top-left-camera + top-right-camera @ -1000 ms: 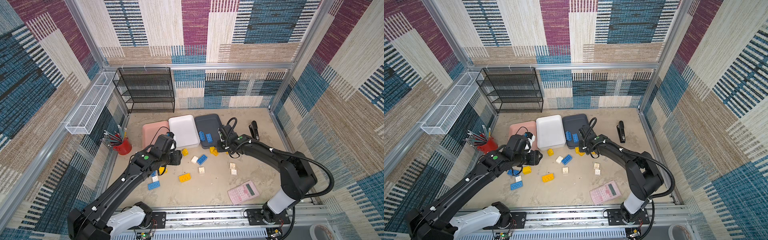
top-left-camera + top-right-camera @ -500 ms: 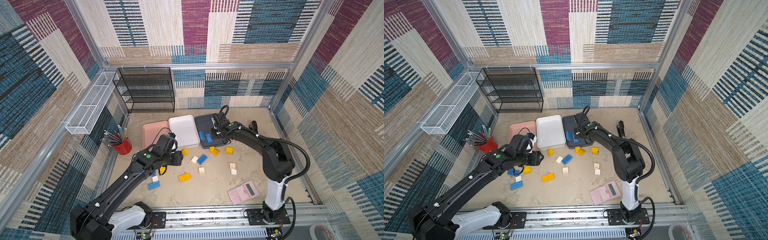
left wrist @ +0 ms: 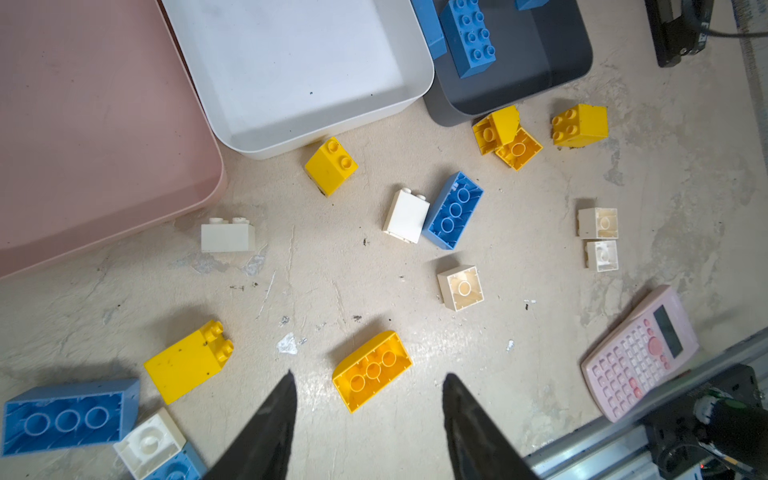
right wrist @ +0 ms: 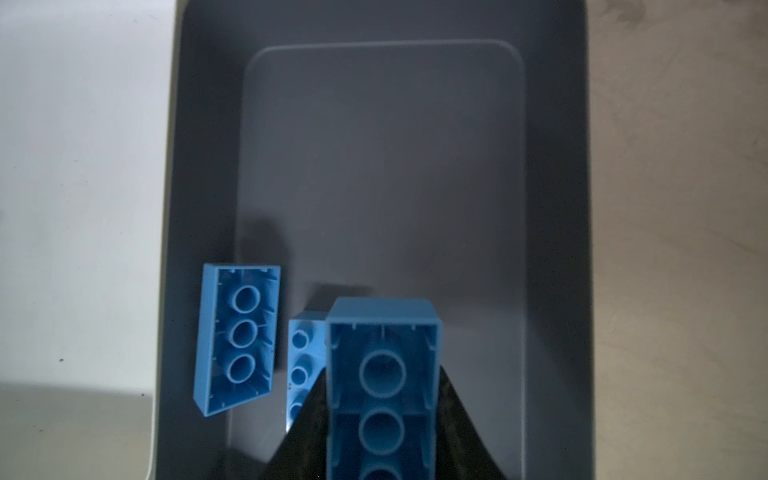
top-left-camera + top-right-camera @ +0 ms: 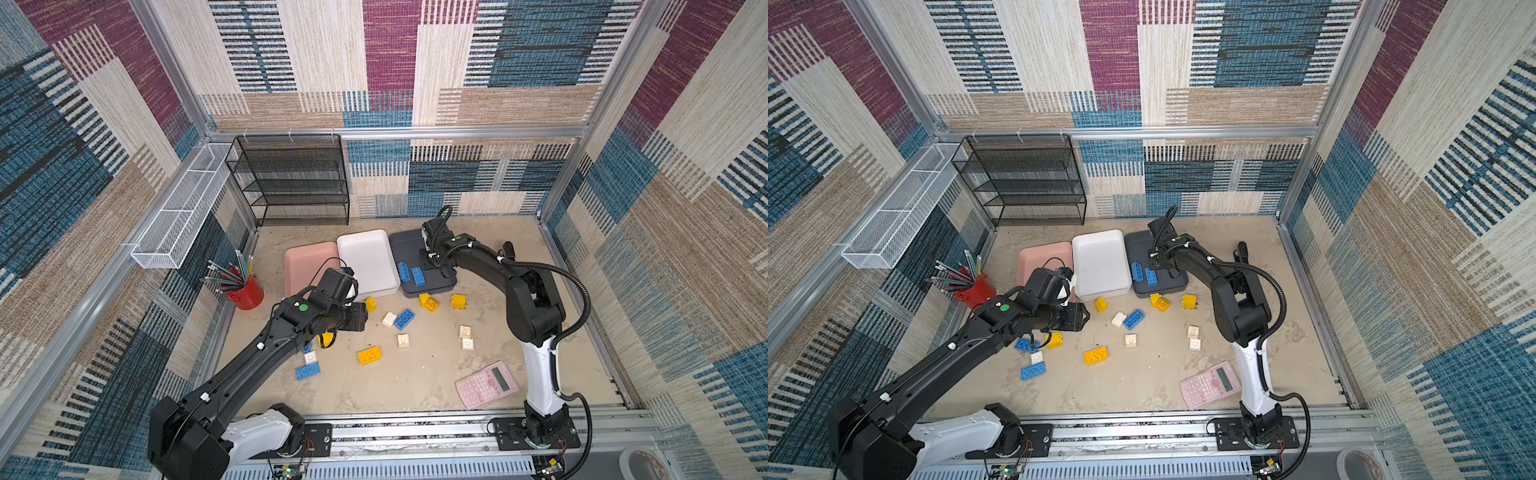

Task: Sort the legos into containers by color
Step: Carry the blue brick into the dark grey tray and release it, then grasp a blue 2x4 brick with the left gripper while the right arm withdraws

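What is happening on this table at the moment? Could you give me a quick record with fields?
right fingers: shut on a blue lego, over the dark grey tray
left fingers: open, empty, above the loose legos
dark grey tray: two blue legos inside
white tray: empty
pink tray: empty
table: yellow, white and blue legos scattered; pink calculator

Both top views are bright, evenly lit and sharp, with bowing at the edges. The right wrist view is dim; the blue brick between the jaws looks slightly soft.
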Robot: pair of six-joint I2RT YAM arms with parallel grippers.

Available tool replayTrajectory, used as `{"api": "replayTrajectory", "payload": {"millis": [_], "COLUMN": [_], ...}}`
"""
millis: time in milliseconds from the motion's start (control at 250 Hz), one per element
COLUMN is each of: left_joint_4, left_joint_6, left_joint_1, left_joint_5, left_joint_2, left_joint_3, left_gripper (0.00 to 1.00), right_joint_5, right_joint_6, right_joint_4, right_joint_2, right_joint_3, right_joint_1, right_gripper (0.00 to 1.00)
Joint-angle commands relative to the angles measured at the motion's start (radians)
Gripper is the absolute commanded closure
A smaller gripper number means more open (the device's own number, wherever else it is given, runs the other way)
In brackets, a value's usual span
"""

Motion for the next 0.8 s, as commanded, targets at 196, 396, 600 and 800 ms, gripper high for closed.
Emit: {"api": "replayTrajectory", "payload": {"millis": [196, 396, 600, 800], "left_joint_4": [0.029, 0.044, -0.003, -0.051], "left_joint_6": [0.047, 0.081, 0.136, 0.227], "left_joint_1": [0.002, 0.0, -0.014, -0.044], "left_joint_5": [0.033, 0.09, 0.14, 0.141], "left_joint_2": [0.023, 0.047, 0.116, 0.183], "left_joint_3": [0.008, 0.026, 0.105, 0.186], "left_gripper": [0.42, 0.39, 0.34, 0.28], "right_joint_5": [-0.013, -0.01, -0.089, -0.168], "right_joint_6": [-0.007, -0.021, -0.043, -0.046], "right_joint_4": [0.023, 0.098, 0.377, 0.574], "right_joint_2": [-0.04, -0.138, -0.4, -0.613], "right_joint_3": [-0.031, -0.122, -0.438, -0.688], "right_joint_1": [-0.011, -0.021, -0.022, -0.021], "right_gripper": [0.53, 0.39, 0.24, 0.1]}}
